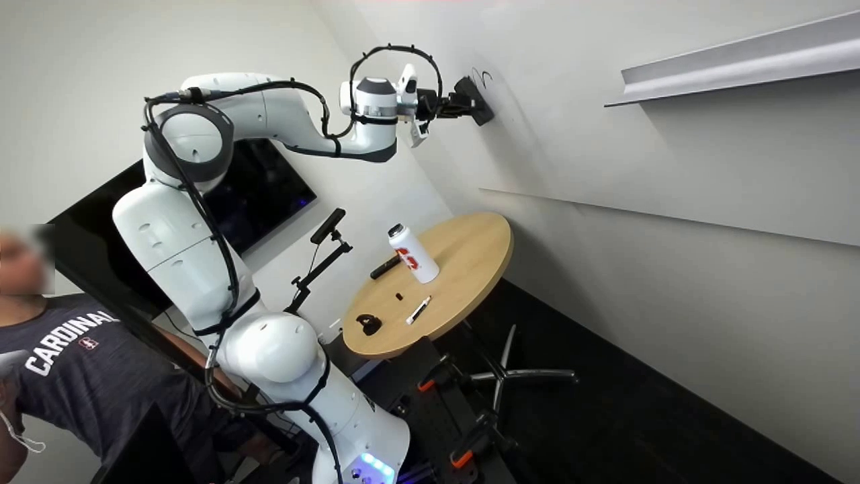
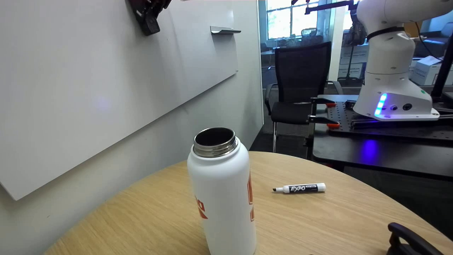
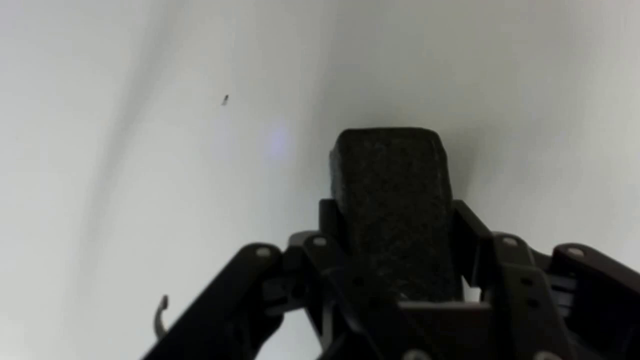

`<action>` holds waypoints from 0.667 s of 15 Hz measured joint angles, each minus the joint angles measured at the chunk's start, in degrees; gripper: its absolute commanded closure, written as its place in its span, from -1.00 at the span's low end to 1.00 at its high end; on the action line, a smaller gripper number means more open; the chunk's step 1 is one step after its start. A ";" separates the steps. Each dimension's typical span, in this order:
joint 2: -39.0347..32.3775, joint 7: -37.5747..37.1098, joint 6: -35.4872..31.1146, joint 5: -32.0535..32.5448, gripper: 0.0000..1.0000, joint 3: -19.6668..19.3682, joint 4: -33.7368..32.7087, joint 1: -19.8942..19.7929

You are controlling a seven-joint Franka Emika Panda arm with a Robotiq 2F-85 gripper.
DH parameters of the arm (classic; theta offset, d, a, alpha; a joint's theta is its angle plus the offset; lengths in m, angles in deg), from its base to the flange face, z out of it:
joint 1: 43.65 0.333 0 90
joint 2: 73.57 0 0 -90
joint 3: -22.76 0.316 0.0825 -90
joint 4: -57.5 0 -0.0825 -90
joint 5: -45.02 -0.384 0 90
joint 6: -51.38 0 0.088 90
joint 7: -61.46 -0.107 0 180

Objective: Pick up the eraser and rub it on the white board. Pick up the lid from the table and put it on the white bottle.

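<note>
My gripper (image 1: 465, 105) is shut on the eraser (image 3: 392, 165), a dark block, also in both exterior views (image 1: 476, 101) (image 2: 151, 25). The eraser is against or very close to the white board (image 1: 571, 154); exact contact is unclear. Dark scribbles (image 1: 484, 75) are beside it; the wrist view shows a curved stroke (image 3: 160, 317) and a small speck (image 3: 225, 100). The white bottle (image 1: 414, 254) stands upright and uncapped on the round table, its steel neck open (image 2: 215, 141). A black lid with a loop handle (image 1: 368, 324) lies on the table, partly cut off in an exterior view (image 2: 410, 242).
A white marker (image 1: 419, 310) and a tiny dark piece (image 1: 399, 296) lie on the round wooden table (image 1: 470, 249). A dark bar (image 1: 385, 267) is behind the bottle. A grey ledge (image 1: 739, 60) juts from the board. A person (image 1: 87, 363) is beside the arm.
</note>
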 measured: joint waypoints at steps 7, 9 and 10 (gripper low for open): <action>0.53 -1.33 5.25 -1.23 0.37 6.90 -0.97 -5.59; 0.50 -1.33 5.25 -1.28 0.37 7.83 -0.99 -6.57; 0.50 -1.40 5.25 -1.28 0.37 9.33 -1.13 -8.15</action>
